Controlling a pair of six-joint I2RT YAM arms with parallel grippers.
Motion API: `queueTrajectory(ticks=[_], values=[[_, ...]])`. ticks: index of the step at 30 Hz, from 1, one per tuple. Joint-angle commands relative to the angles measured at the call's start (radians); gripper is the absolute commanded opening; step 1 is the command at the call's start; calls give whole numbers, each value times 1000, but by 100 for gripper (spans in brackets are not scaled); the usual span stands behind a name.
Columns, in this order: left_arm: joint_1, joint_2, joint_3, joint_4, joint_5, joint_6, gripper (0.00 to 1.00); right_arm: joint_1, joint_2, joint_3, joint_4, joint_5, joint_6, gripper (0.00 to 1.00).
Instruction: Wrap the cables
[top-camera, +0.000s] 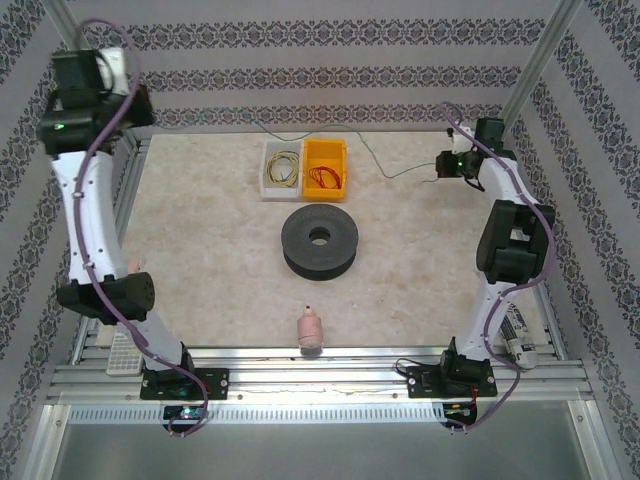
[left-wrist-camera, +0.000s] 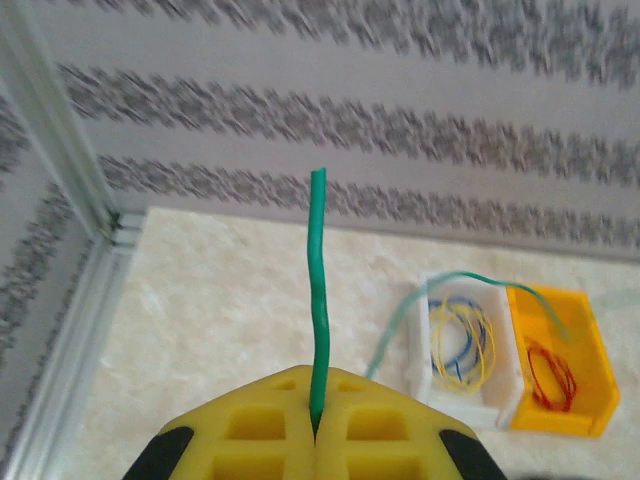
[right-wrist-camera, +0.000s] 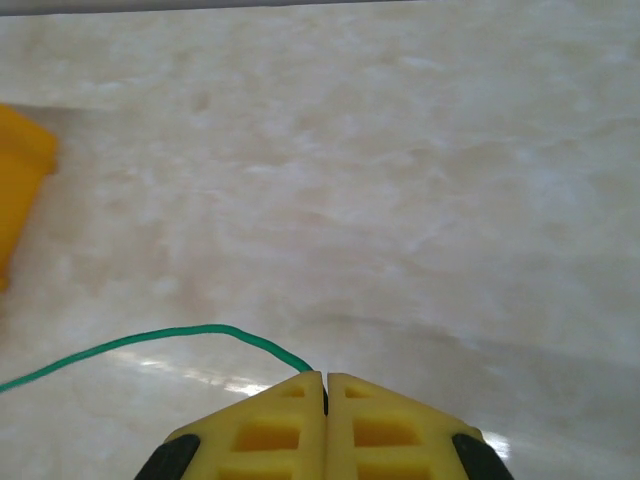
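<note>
You held the green cable (left-wrist-camera: 318, 290) pinched at each end, left fingers (left-wrist-camera: 280, 395) and right fingers (right-wrist-camera: 300, 395) clamped on it, strung across the far side of the desk (top-camera: 200, 250). The next move probably called for winding it onto the spool (top-camera: 319, 240).

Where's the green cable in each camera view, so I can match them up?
Top external: green cable runs at the far side, from the left gripper, past the bins, to the right gripper.
Left wrist: cable rises at centre out of the shut left gripper, with more draped over the white bin.
Right wrist: cable curves from the left edge into the shut right gripper.
Shared landmark: the orange bin.
</note>
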Motion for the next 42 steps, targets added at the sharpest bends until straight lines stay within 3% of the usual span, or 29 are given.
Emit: queueTrajectory(ticks=[1,13,23,26,34,42], values=[[-66,-21,-71,74,-79,18,0,53,25,76,-49,-83,16,0],[-152,-35,-81,66,-124,-18,0,109,182,230,-197,99,63,0],[-165,-48,-78,51,-155,-21,0,111,195,273,-258,150,96,49],[-171,-47,-70,43,-162,-18,0,109,153,233,-256,168,119,59],[-198,-52,-23,4,-179,-9,0,76,30,57,-135,180,253,66],[-239,-105,44,-50,-169,0,0,24,51,92,-70,130,389,67]])
